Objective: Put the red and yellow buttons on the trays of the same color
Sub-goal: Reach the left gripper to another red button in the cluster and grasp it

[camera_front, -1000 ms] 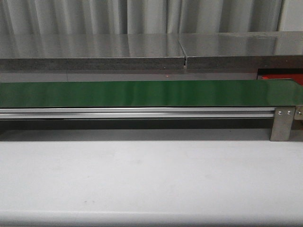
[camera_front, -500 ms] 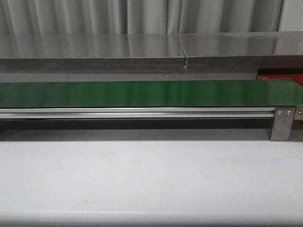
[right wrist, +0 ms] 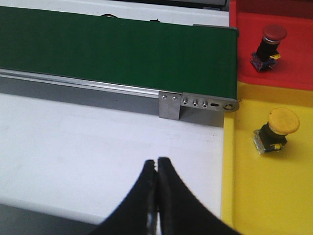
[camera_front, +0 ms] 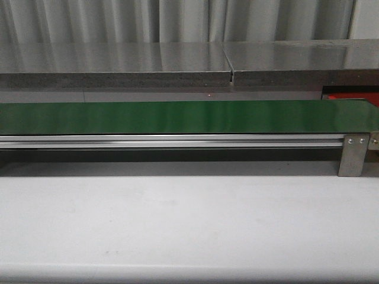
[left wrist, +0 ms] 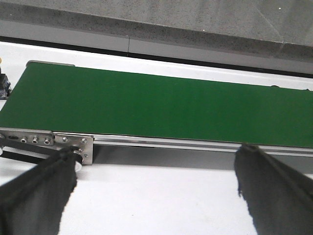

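- White matte table [camera_front: 189, 225] carrying a long, smooth green belt [camera_front: 177, 117].
- Flat red tray [right wrist: 288, 58] holds the red button [right wrist: 268, 45].
- Yellow tray [right wrist: 274, 186] holds the yellow button [right wrist: 275, 129].
- Left gripper [left wrist: 156, 183] spread wide, empty.
- Right gripper [right wrist: 157, 169] pressed closed, empty.

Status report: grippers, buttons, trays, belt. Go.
Left gripper open, right gripper shut, both empty. Red button on red tray; yellow button on yellow tray. Green belt bare, nothing blocking.
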